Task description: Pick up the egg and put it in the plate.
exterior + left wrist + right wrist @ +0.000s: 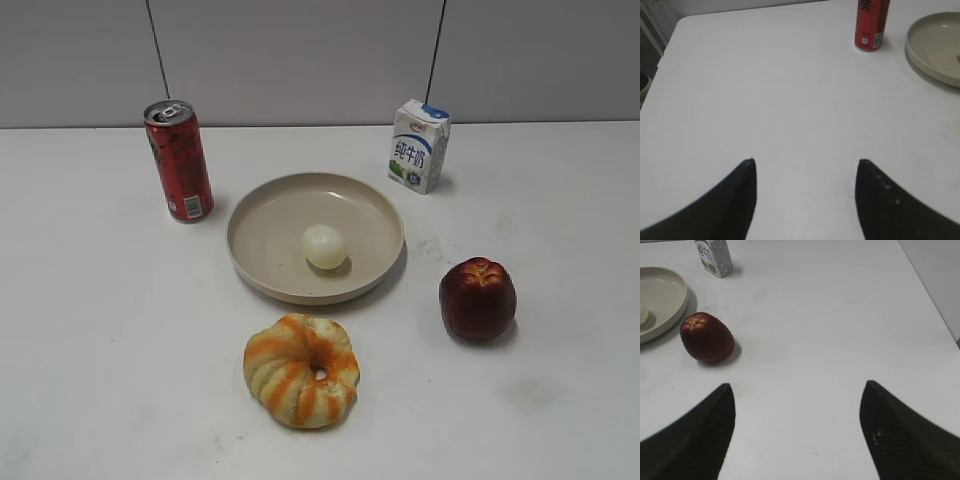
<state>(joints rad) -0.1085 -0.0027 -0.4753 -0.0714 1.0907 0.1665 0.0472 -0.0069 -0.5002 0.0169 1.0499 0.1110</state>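
The pale whitish egg (pixel 325 246) lies inside the round beige plate (pixel 262 215) at the middle of the table. A sliver of the egg (pixel 642 315) shows at the left edge of the right wrist view, in the plate (pixel 667 295). The plate's rim (pixel 932 50) also shows at the right of the left wrist view. My left gripper (pixel 805 162) is open and empty over bare table, well left of the plate. My right gripper (pixel 797 387) is open and empty over bare table, right of the apple. Neither gripper shows in the exterior view.
A red can (pixel 179 160) stands left of the plate and a small milk carton (pixel 419 145) stands behind it on the right. A dark red apple (pixel 477 298) sits right of the plate. An orange-striped ring bread (pixel 301 370) lies in front of the plate.
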